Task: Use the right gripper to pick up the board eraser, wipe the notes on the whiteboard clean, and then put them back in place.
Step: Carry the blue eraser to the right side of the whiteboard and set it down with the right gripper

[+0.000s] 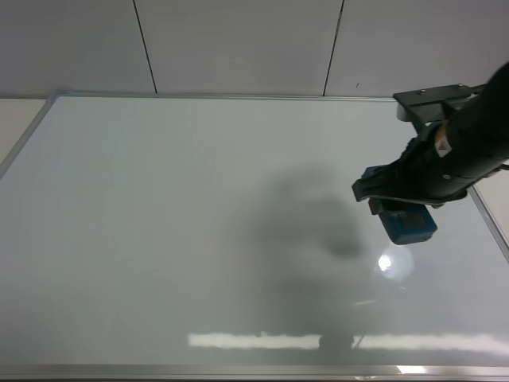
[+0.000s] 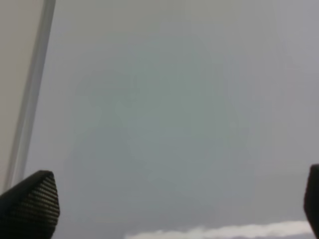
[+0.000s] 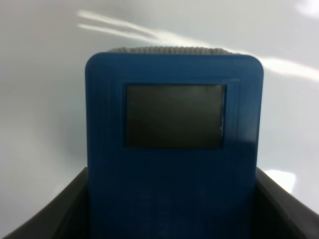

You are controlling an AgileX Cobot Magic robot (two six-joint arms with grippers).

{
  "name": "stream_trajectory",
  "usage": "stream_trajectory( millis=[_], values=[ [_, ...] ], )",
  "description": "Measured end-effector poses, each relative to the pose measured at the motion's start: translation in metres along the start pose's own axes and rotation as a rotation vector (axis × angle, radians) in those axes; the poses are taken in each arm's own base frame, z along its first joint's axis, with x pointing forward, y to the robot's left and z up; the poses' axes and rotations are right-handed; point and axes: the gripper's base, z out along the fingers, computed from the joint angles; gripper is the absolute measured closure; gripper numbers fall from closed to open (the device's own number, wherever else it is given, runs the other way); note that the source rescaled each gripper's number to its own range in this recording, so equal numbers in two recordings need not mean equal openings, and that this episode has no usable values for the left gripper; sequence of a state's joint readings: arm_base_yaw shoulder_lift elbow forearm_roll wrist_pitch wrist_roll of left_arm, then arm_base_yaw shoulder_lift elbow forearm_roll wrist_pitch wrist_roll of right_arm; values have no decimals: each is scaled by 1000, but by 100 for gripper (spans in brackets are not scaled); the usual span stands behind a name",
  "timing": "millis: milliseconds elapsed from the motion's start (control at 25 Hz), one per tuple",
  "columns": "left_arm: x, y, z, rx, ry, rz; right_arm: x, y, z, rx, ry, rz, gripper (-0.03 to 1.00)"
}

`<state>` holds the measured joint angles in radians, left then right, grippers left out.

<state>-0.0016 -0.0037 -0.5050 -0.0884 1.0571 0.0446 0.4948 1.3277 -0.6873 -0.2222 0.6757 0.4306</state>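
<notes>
The whiteboard [image 1: 199, 239] fills most of the exterior high view, with a thin silver frame. No red notes show on it. My right gripper [image 1: 398, 208] reaches in from the right and is shut on the teal-blue board eraser [image 1: 409, 223], holding it over the board's right part. In the right wrist view the eraser [image 3: 174, 164] sits between the black fingers [image 3: 50, 219], one dark square patch facing the camera, with the whiteboard [image 3: 40, 99] behind it. The left gripper [image 2: 169, 209] is open over the whiteboard [image 2: 174, 124] beside its frame. It is not in the exterior high view.
A pale panelled wall [image 1: 238, 44] runs behind the board's far edge. Bright light reflections lie on the board near its front edge [image 1: 318, 341] and below the eraser [image 1: 386, 263]. The board's frame edge [image 2: 35, 94] shows in the left wrist view.
</notes>
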Motion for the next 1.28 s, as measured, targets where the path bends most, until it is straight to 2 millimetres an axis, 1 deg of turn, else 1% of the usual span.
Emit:
stream_trajectory(
  millis=[120,240,320,400,520,640,840,1120,1280],
  values=[
    [0,0,0,0,0,0,21,-27,-14,34,-17,27,93],
    [0,0,0,0,0,0,37,-49,-24,78,8,26,93],
    [0,0,0,0,0,0,42,-60,-28,103,18,59,93],
    [0,0,0,0,0,0,43,-68,-30,118,13,96,93],
    [0,0,0,0,0,0,42,-75,-28,129,16,100,93],
    [0,0,0,0,0,0,41,-79,-20,136,52,93,93],
    [0,0,0,0,0,0,34,-81,-1,127,74,70,93],
    [0,0,0,0,0,0,24,-80,33,101,94,24,93],
    [0,0,0,0,0,0,22,-79,51,88,120,2,93]
  ],
)
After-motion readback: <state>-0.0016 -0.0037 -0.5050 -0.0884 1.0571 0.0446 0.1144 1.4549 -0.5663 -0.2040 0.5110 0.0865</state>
